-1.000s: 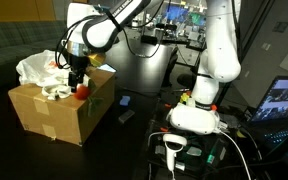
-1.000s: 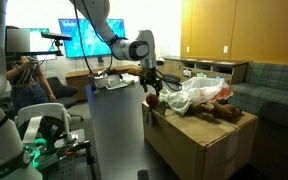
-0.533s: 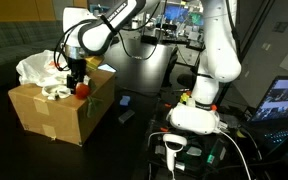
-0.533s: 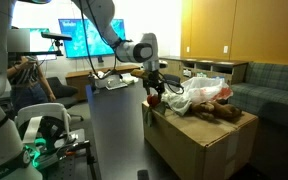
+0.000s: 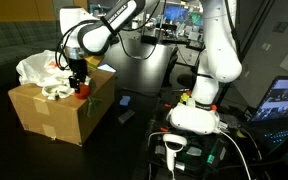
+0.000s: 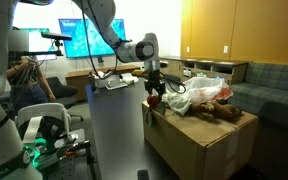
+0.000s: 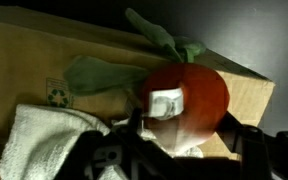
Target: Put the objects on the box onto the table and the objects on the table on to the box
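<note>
A cardboard box [image 5: 54,118] shows in both exterior views [image 6: 199,142]. On its top lie a red tomato-like toy [image 7: 189,100] with green leaves and a white label, a white cloth [image 7: 34,140] and a white plastic bag [image 5: 36,68]. My gripper [image 7: 179,152] is directly over the red toy [image 5: 82,91], with one finger on each side of it and open. It is at the box's corner nearest the table [image 6: 155,94]. A brown object [image 6: 224,112] lies further along the box top.
A small blue object and a small dark one [image 5: 125,116] lie on the dark table [image 5: 134,135] beside the box. My own white base [image 5: 197,112] and a laptop [image 5: 284,100] stand beyond. A sofa [image 6: 269,85] is behind the box.
My gripper has come down a little over the red toy on the box. Nothing else has moved.
</note>
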`<action>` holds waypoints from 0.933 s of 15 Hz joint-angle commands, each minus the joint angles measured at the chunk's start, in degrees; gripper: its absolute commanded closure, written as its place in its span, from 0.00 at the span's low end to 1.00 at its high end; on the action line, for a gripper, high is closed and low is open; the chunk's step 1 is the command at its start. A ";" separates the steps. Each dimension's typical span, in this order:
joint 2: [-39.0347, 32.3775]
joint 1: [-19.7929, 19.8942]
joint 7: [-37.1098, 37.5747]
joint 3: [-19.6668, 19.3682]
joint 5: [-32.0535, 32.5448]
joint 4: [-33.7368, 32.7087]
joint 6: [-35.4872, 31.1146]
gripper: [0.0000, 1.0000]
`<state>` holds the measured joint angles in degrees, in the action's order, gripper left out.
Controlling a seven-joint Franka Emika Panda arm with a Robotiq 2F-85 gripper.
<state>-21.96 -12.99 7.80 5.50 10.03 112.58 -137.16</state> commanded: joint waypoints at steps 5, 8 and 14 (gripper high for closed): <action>-0.87 -0.31 -1.36 0.13 1.07 -2.10 2.90 0.84; 0.54 0.26 -4.18 0.90 0.46 -0.63 1.97 0.99; 5.60 1.87 -13.28 2.75 -0.42 5.23 -0.16 0.97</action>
<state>-21.14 -12.67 -0.51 6.75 10.31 112.76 -135.48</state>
